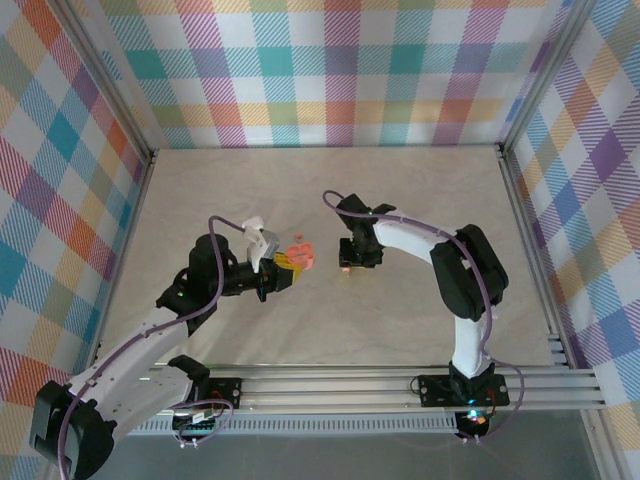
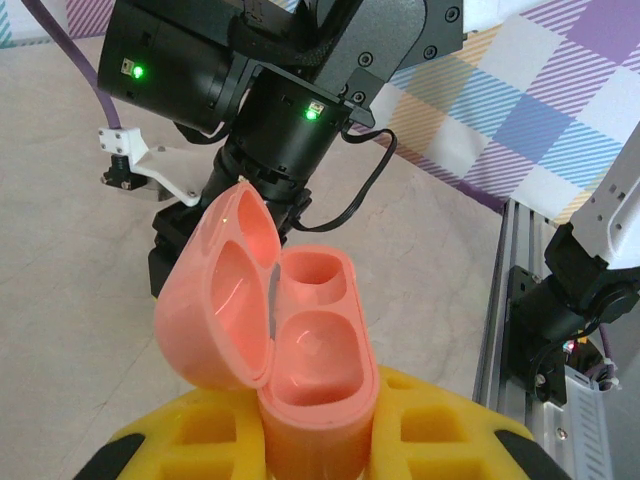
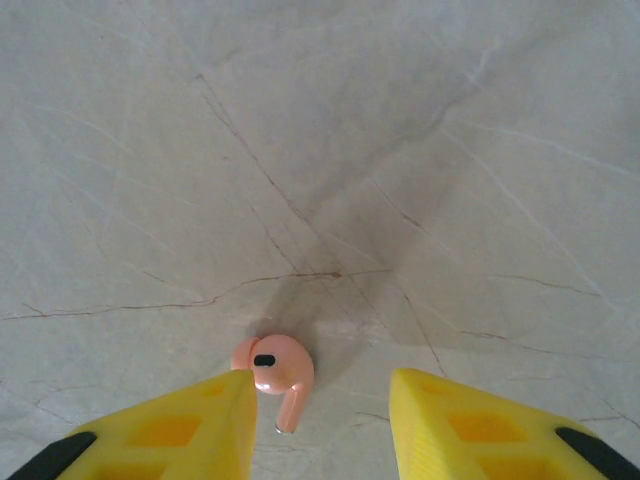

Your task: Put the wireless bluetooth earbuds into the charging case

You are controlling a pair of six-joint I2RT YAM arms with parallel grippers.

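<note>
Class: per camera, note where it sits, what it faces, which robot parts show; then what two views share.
Top: overhead at the near edge, looking down at the table; left arm and right arm show.
Left wrist: behind the left claw, facing its open case, right arm beyond.
Right wrist: behind the open right claw, facing down at an earbud.
Shared: top and left wrist show the case.

Left arm reaching forward, jaws clamped; right arm bent inward, jaws parted.
</note>
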